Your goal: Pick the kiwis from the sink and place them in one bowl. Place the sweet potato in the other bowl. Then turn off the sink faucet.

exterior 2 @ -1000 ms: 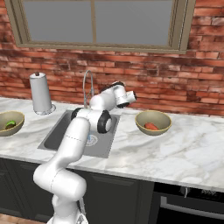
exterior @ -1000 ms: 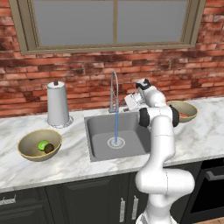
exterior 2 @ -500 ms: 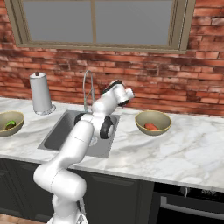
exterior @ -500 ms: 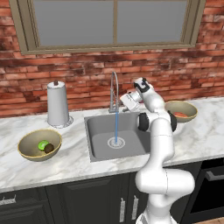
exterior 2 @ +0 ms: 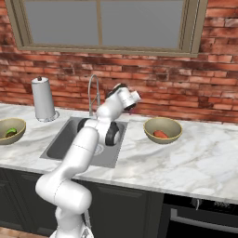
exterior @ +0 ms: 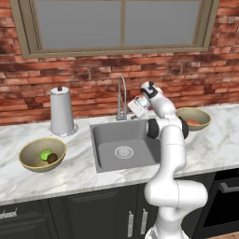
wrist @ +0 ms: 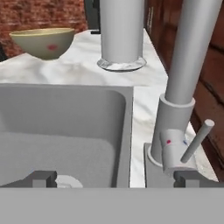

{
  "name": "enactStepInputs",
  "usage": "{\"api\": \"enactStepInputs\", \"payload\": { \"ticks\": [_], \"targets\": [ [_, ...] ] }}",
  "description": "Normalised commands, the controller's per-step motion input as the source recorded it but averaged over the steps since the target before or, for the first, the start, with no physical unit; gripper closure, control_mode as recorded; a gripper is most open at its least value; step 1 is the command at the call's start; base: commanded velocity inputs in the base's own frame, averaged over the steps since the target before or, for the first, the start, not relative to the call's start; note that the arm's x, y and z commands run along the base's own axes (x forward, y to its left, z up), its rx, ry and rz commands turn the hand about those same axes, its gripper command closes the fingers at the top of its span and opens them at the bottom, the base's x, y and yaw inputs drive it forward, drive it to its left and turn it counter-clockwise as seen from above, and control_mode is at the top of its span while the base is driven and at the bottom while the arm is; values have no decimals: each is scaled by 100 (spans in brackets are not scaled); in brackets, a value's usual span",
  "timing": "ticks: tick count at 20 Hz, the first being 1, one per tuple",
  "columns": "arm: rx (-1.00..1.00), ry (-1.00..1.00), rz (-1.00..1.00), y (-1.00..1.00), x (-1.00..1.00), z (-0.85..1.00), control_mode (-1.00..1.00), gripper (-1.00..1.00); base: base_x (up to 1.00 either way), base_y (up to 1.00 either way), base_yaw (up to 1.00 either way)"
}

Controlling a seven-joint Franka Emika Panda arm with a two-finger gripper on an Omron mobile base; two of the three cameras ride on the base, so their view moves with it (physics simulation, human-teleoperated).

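Two spread fingertips (wrist: 43, 178) flank faucet (wrist: 177, 131) base; left base view shows kiwis (exterior: 48, 156) bowled.

A white marble counter (exterior: 74, 170) is set with a grey steel sink (exterior: 122, 145). On it are carried a paper-towel holder (exterior: 62, 111) and two olive-gold bowls, one at the left (exterior: 42, 154) and one at the right (exterior: 193, 118). The chrome faucet (exterior: 122, 99) is mounted behind the basin.

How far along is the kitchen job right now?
Both kiwis sit in the left bowl, the sweet potato in the right bowl, and the sink holds no produce. No water runs from the faucet. The gripper is at its lever, so little seems left.
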Motion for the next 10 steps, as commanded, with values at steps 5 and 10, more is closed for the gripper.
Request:
{"api": "enactStepInputs", "payload": {
  "ticks": [5,10],
  "targets": [
    [-31,-27,0,100,2,42,-100,-100,0,0,0],
    [-36,-35,0,100,5,24,-100,-100,0,0,0]
  ]
}}
